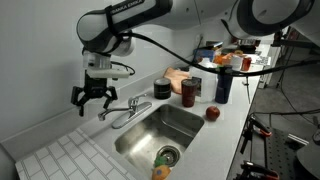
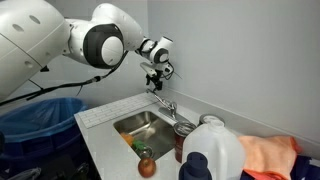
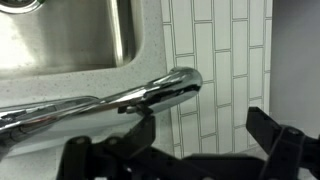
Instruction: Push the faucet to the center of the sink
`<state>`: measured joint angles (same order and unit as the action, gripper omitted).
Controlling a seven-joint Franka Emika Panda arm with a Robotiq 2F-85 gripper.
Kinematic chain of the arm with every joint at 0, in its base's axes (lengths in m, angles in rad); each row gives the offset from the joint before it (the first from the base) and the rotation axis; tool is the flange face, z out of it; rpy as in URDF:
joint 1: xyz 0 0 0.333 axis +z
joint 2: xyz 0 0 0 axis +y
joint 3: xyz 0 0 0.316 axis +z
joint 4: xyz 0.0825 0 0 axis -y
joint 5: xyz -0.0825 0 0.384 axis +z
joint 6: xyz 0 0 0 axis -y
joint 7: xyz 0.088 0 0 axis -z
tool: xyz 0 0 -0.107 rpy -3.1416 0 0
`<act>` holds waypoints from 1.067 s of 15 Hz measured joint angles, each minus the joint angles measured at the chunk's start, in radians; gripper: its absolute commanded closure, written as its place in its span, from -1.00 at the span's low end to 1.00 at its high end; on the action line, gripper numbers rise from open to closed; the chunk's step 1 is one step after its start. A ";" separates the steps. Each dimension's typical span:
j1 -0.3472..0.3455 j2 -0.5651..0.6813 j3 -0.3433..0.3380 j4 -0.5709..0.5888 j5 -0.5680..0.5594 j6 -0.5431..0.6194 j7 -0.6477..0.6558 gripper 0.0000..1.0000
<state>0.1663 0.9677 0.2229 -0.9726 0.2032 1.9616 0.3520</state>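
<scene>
- The faucet [image 1: 118, 113] (stiff, slick chrome) lies along the sink's [image 1: 175, 122] back rim, with its spout off the basin.
- The tool [image 1: 92, 102] hangs spread beyond the sink's rim; a sideways push near the spout tip likely suits.

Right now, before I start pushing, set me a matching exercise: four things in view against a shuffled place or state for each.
Things:
1 gripper
2 faucet
3 apple
4 drain

Places or states:
A on the counter beside the sink
B in the sink's floor
C open, in the air near the faucet's tip
D lying along the sink's rim, not out over it

Pairs: 1-C, 2-D, 3-A, 4-B
</scene>
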 measured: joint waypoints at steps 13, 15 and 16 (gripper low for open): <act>0.037 -0.249 0.005 -0.405 0.005 0.212 -0.023 -1.00; 0.059 -0.283 -0.009 -0.426 -0.004 0.253 -0.023 -1.00; 0.069 -0.299 -0.015 -0.426 -0.012 0.272 -0.023 -1.00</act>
<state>0.2352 0.6689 0.2080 -1.3982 0.1912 2.2333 0.3292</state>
